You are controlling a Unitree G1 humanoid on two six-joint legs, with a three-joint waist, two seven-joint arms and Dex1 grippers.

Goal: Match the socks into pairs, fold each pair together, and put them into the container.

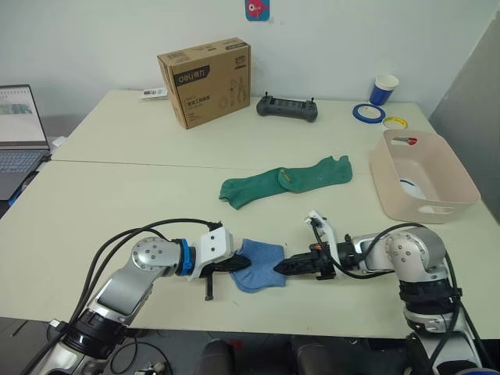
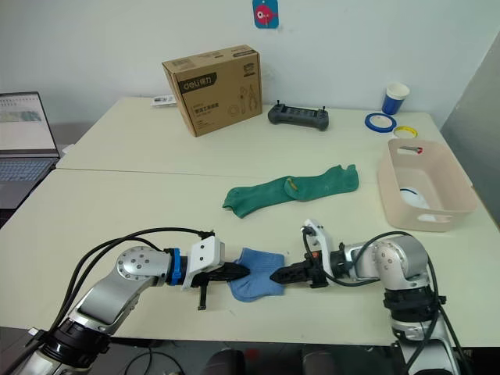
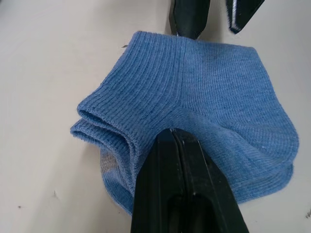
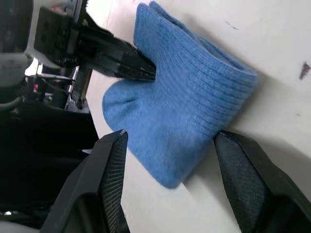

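Note:
A folded pair of light blue socks (image 1: pixel 259 264) lies near the table's front edge. My left gripper (image 1: pixel 241 265) is shut on the pair's left side; in the left wrist view its fingers (image 3: pixel 187 165) pinch the folded fabric (image 3: pixel 194 92). My right gripper (image 1: pixel 279 269) is open at the pair's right edge, and in the right wrist view the blue socks (image 4: pixel 184 97) lie between its spread fingers (image 4: pixel 109 170). Two dark green socks (image 1: pixel 285 181) lie overlapping at mid-table. The pale pink container (image 1: pixel 441 168) stands at the right, with something white (image 1: pixel 412 190) inside.
A brown cardboard box (image 1: pixel 205 82), a black controller (image 1: pixel 287 108), a blue paper cup (image 1: pixel 383 89) and tape rolls (image 1: pixel 367 113) sit along the back. A laptop (image 1: pixel 19 133) is at the far left. Black cables loop beside both arms.

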